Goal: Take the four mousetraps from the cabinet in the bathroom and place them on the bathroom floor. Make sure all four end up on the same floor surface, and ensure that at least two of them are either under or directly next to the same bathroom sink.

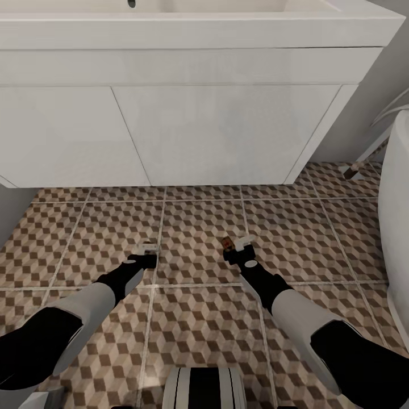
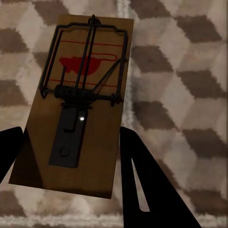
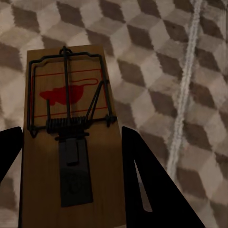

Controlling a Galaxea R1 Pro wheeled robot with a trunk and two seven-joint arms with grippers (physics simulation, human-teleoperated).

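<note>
Both arms reach low over the bathroom floor (image 1: 193, 227), just in front of the white vanity (image 1: 187, 130) that carries the bathroom sink (image 1: 227, 5) along the top of the head frame. Left pincer (image 1: 149, 248), lower centre-left of that frame, holds a mousetrap (image 2: 76, 107): in the left wrist view the board sits between the two dark fingers (image 2: 142, 180), which flank its long edges near the rear end. Right pincer (image 1: 243, 243), lower centre-right, likewise grips a second mousetrap (image 3: 71, 137) by the board edges; a brown corner of it (image 1: 228, 243) shows just ahead of the pincer in the head view. Both pincers appear closed to board width, each holding one trap. Handling judgement: the traps look light, stiff and flat, thin wood with a wire bar and spring on top. The grip belongs on the bare side edges toward the tail, clear of the wire frame and red bait mark, as now. The smooth edges may slip or twist in the fingers, so a low release onto the tiles seems safest. Whether the boards touch the floor cannot be told.
</note>
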